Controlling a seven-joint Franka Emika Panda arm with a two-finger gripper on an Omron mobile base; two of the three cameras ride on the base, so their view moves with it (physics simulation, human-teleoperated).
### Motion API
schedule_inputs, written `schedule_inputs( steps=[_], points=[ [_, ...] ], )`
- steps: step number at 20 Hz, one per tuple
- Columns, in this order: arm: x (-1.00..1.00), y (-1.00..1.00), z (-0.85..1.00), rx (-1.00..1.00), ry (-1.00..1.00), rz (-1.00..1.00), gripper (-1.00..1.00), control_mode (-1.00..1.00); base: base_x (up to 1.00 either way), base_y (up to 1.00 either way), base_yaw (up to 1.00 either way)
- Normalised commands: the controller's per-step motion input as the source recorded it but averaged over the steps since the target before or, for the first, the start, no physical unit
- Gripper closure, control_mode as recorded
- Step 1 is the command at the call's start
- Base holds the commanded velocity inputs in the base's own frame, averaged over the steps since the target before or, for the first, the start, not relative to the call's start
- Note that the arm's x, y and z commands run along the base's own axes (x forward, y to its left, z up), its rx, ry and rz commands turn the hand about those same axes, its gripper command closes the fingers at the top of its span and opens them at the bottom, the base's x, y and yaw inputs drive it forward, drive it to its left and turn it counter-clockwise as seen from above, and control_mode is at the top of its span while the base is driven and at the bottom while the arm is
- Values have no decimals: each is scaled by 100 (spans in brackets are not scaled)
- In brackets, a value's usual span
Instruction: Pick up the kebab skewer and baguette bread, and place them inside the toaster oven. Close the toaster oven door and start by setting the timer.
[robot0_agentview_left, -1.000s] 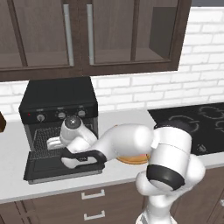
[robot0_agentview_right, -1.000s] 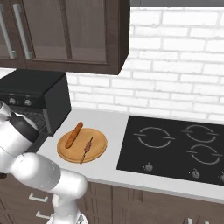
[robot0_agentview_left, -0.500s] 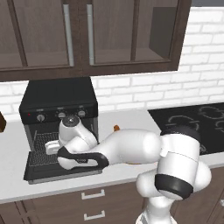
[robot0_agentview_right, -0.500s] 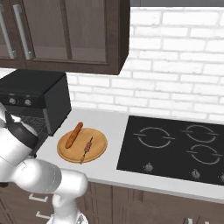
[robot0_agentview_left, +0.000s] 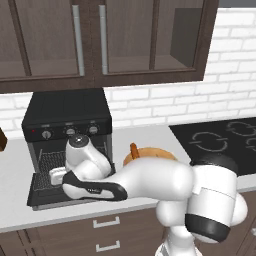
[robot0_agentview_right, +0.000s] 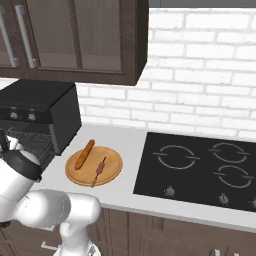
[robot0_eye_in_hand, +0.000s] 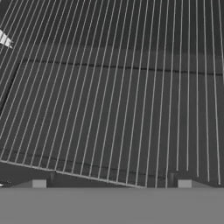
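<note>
The jaws are spread wide and empty over the toaster oven (robot0_agentview_left: 67, 120) rack. The skewer (robot0_agentview_right: 100, 168) (thin, stiff, light) and baguette (robot0_agentview_right: 84, 154) lie on the plate (robot0_agentview_right: 111, 172); grip each mid-length.

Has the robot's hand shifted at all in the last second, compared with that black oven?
Yes. In the left base view the gripper has slid leftward across the open toaster oven, from near the mouth's middle toward its left side, low over the toaster oven door.

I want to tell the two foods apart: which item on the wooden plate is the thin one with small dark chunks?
The kebab skewer, near the plate's middle. The baguette bread beside it is a thicker, smooth orange-brown loaf overhanging the wooden plate toward the wall.
</note>
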Motion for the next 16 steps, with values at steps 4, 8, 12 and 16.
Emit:
schedule_inputs(
  steps=[4,8,12,16],
  points=[
    [-16,-5,2,0,5,-4,-100,-100,0,0,0],
    [-11,-46,52,0,4,-6,-100,-100,0,0,0],
    [-44,-81,29,0,6,-12,-100,-100,0,0,0],
    [-43,-96,8,0,9,-13,-100,-100,0,0,0]
  ],
)
